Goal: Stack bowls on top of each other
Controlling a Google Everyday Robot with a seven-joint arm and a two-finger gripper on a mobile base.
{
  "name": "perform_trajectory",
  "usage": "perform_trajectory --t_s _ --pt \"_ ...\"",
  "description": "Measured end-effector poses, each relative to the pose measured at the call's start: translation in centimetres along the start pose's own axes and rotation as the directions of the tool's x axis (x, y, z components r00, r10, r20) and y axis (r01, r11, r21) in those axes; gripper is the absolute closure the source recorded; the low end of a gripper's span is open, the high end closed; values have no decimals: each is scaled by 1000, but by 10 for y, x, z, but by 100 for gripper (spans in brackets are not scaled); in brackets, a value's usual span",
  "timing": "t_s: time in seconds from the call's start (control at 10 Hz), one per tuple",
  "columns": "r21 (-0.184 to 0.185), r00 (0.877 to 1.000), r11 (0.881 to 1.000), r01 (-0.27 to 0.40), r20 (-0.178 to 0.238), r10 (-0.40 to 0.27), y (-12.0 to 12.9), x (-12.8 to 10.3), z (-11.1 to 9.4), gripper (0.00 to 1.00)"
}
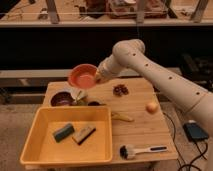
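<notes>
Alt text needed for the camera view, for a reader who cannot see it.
A white robot arm's gripper holds a round orange-red bowl tilted in the air above a dark maroon bowl on a wooden table, behind a yellow rectangular tub.

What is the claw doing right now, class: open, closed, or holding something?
Claw: closed on the rim of the orange-red bowl, holding it tilted in the air above the dark maroon bowl.
</notes>
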Motion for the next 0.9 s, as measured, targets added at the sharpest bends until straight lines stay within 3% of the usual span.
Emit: perform_trajectory --t_s 0.3,0.5,0.9 --pt "43 999 999 -22 32 20 -34 9 52 88" --pt "54 998 998 -26 60 23 -33 9 80 88" --pt "52 993 998 22 116 -28 -46 -6 112 88"
